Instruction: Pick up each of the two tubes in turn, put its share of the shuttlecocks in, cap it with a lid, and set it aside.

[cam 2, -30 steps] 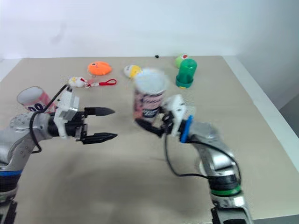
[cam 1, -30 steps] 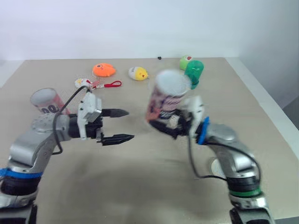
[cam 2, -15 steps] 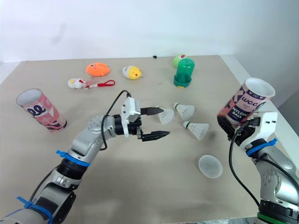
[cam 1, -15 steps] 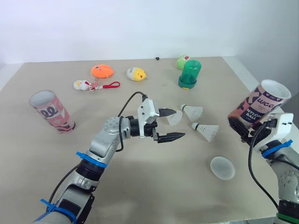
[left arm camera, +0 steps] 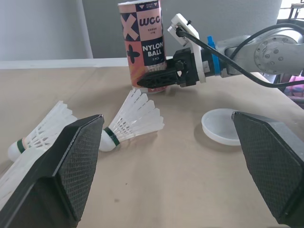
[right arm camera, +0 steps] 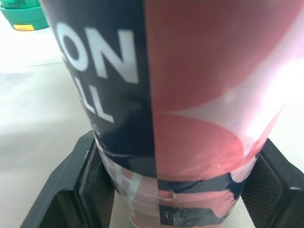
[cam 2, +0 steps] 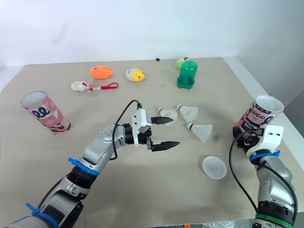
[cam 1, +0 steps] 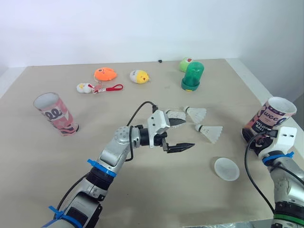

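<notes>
My right gripper [cam 1: 251, 137] is clamped round the foot of one tube [cam 1: 273, 116], mouth up, near the table's right edge. The other tube [cam 1: 54, 114] stands far left. My left gripper [cam 1: 189, 133] is spread wide and empty, with its upper finger just beside the nearest shuttlecock [cam 1: 176, 115] (two more lie close by). If I close on the feathers, I may crush them or flick it into its neighbours. Gripped so low, the tube could tip.

Silver-grey left arm [cam 1: 111, 154] at lower left, blue ties [cam 1: 100, 167], black cable [cam 1: 137, 110], white wrist block [cam 1: 156, 127], black claw [cam 1: 189, 133]; right arm [cam 1: 285, 179] green-banded.
</notes>
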You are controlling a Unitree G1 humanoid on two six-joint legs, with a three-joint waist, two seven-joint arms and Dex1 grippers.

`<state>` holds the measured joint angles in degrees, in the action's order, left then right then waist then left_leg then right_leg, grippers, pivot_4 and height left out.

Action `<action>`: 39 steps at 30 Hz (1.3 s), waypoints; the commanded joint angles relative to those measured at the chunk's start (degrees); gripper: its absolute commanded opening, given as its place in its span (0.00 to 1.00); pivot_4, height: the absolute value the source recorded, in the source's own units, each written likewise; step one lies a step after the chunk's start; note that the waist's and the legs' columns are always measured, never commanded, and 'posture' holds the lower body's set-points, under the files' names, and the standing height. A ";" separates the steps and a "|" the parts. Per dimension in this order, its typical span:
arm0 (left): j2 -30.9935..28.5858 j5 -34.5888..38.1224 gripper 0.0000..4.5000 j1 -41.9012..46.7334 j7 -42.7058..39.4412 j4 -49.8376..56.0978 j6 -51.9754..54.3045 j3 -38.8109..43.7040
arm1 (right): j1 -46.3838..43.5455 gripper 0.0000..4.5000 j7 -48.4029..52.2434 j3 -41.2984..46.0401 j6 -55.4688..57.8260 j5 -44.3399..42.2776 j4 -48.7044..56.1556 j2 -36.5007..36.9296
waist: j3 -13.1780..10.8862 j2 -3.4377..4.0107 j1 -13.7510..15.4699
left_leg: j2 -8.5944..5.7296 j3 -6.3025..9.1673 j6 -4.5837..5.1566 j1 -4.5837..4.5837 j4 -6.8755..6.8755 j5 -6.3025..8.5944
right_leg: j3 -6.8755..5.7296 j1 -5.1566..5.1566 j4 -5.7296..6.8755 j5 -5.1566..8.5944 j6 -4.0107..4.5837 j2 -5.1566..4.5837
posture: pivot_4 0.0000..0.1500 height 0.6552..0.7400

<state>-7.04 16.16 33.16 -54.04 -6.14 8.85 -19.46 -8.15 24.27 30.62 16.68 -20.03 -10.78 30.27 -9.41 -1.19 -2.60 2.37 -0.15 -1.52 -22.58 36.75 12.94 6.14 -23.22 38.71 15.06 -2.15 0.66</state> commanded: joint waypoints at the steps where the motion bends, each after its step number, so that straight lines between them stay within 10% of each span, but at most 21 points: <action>1: 0.20 -0.03 1.00 -0.36 0.56 2.56 -0.07 0.50 | 1.97 0.92 -0.45 -0.59 1.05 -0.21 1.61 -0.10 | 0.00 -0.01 0.00 | -0.03 0.00 0.00 0.00 0.00 0.00 | 0.04 0.00 0.00 0.02 -0.03 0.00 | 1.00 1.00; 25: -2.50 1.42 1.00 -3.82 3.33 4.08 1.83 5.40 | 22.17 0.98 8.10 6.64 9.72 -18.88 34.47 2.68 | -0.03 0.14 -0.42 | -0.32 0.07 0.01 -0.18 -0.04 0.01 | 0.39 -0.04 -0.15 0.10 -0.30 -0.05 | 1.00 1.00; 32: -8.00 4.22 1.00 -15.44 11.89 13.85 4.55 17.34 | 9.31 0.98 15.68 -9.84 18.12 -25.53 48.26 14.77 | -0.27 -0.15 -1.57 | -0.36 0.18 0.08 -0.10 -0.06 -0.08 | 0.41 0.05 -0.15 0.00 -0.30 -0.02 | 1.00 1.00; 39: -3.57 -2.68 1.00 -31.49 32.66 27.12 1.64 27.96 | -11.09 0.98 23.50 -34.67 12.52 -14.99 38.61 7.70 | -0.39 -0.51 -0.60 | -0.28 0.33 0.06 -0.53 -0.04 -0.10 | 0.25 -0.05 -0.63 -0.13 -0.39 -0.07 | 1.00 1.00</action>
<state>-11.56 14.92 2.66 -25.54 17.09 12.17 6.06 -17.92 46.18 -2.93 31.43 -36.48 28.78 38.40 -9.80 -1.70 -3.20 1.95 0.28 -1.47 -23.28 36.71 12.85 6.29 -23.31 38.06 14.94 -2.56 0.43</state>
